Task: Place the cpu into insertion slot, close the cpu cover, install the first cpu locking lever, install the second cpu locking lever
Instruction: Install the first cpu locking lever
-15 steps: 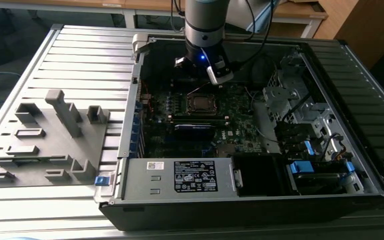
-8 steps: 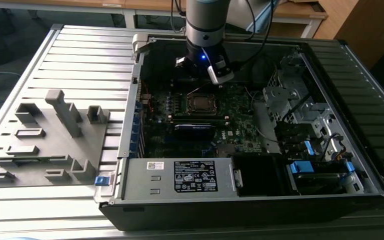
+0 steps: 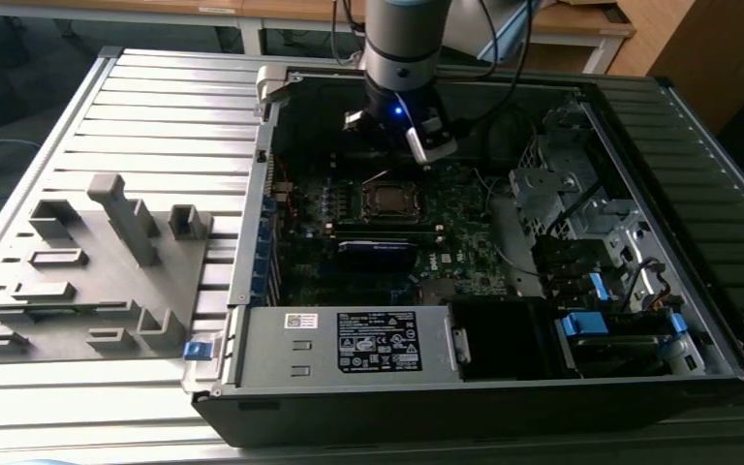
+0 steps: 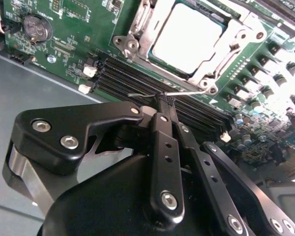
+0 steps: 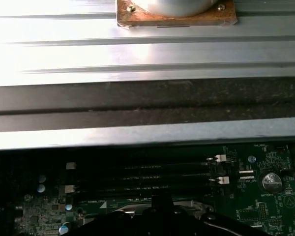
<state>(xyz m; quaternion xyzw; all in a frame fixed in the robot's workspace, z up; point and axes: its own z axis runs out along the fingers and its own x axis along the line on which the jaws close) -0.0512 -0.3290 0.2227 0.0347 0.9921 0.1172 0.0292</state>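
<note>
Cpu (image 4: 187,42) seated in its socket on the motherboard (image 4: 69,44), just beyond the fingertips, with the cover (image 4: 140,34) lying flat as a silver frame around it. Black memory slots (image 4: 132,73) run between the socket and the fingertips. Fingers (image 4: 162,128) pressed together, their tips pinching a thin wire lever (image 4: 142,94) that lies along the slots. In the exterior view the arm (image 3: 398,48) reaches down into the open case (image 3: 476,407), fingers just behind the cpu (image 3: 386,201). The case rests on a ribbed bench (image 3: 127,107), a grey fixture (image 3: 88,262) well apart from the fingers.
</note>
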